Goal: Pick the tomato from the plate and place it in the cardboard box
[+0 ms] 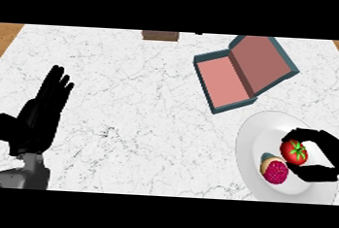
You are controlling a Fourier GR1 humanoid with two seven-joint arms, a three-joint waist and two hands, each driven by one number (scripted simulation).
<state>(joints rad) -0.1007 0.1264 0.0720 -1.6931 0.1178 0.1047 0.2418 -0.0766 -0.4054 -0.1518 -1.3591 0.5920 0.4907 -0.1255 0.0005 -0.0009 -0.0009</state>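
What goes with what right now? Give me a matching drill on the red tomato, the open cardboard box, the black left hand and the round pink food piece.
1. red tomato
2. open cardboard box
3. black left hand
4. round pink food piece

A. lying on the white plate
B. open, fingers up, at the white marble counter's left
C. lid folded back, beyond the plate
D. pinched in the black right hand, over the plate

Pairs: 1-D; 2-C; 3-B; 4-A

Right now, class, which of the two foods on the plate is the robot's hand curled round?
The red tomato with the green stalk: the right hand curls round it. The pink-topped bun beside it lies outside that grip.
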